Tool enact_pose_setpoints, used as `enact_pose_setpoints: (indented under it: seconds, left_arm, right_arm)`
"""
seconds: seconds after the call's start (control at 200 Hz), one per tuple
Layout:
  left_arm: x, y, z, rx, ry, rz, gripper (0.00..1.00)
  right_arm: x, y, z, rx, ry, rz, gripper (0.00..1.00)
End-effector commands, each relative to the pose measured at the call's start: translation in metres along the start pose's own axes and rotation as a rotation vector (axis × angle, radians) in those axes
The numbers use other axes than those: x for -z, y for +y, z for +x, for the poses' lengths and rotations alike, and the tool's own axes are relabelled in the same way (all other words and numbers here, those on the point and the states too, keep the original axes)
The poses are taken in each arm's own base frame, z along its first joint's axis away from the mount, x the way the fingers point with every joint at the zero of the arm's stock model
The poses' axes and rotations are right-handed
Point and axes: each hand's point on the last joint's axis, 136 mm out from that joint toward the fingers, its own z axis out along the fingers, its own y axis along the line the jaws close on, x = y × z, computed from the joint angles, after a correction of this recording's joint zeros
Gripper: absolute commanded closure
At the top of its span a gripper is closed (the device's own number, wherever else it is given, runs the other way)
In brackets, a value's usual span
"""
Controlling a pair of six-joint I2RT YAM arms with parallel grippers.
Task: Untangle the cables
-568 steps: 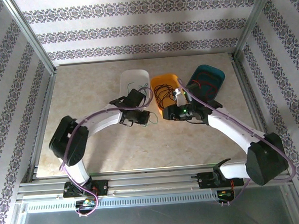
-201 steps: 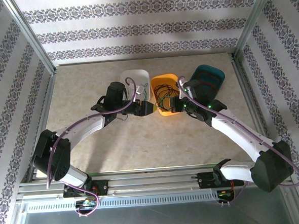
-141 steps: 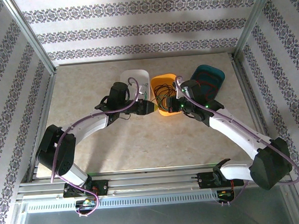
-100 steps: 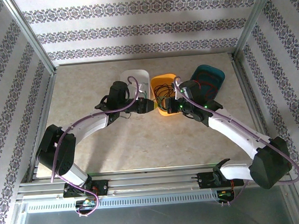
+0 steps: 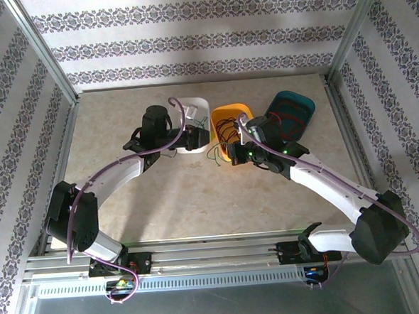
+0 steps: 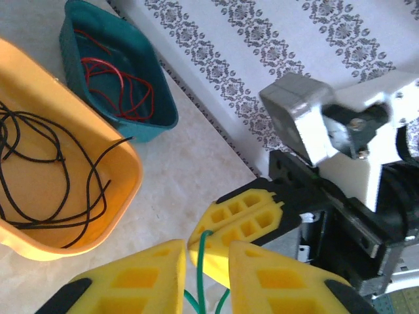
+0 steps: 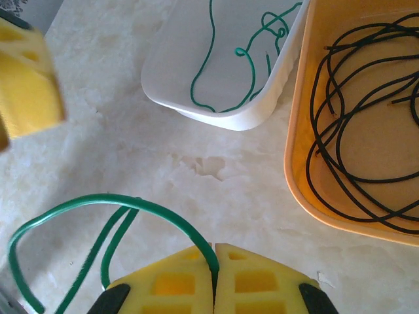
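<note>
A green cable [image 7: 157, 210] arcs out of my right gripper [image 7: 215, 247], which is shut on it well above the table. It then loops down to the left. My left gripper [image 6: 208, 252] faces the right one tip to tip. Its jaws stand apart, and the green cable [image 6: 200, 275] hangs beyond them. From above, both grippers [image 5: 202, 137] [image 5: 221, 155] meet in front of the white and orange trays. More green cable [image 7: 216, 59] lies in the white tray [image 7: 255, 121], black cables [image 7: 366, 98] in the orange tray [image 7: 294, 170], and red cables [image 6: 118, 72] in the teal tray [image 6: 157, 98].
The three trays stand in a row at the back of the marble table [image 5: 125, 176], white [image 5: 182, 109], orange [image 5: 237, 115] and teal [image 5: 295, 105]. Aluminium frame posts and patterned walls close the sides. Open tabletop lies to the left and toward the near edge.
The left gripper has shifted back toward the trays. The left arm's elbow swung outward. The right gripper still pinches the green cable.
</note>
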Motion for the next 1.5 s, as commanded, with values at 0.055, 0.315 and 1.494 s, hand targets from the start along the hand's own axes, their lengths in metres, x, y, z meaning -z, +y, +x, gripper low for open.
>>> enact_pose_setpoints:
  seconds: [0.055,0.315,1.494]
  left_arm:
    - [0.009,-0.003,-0.005,-0.050,-0.009,-0.026,0.67]
    - [0.118,0.122,-0.017,0.059,-0.386,-0.940,0.29]
    - [0.291,0.187,0.052,-0.128,-0.355,-1.851,0.01]
  right_arm:
    - [0.003,0.003,-0.010,0.006,-0.030,-0.004,1.00]
    - [-0.052,-0.008,-0.046,-0.031,0.008,0.075,1.00]
    - [0.095,-0.182,-0.036,0.209,-0.597,0.810,0.02]
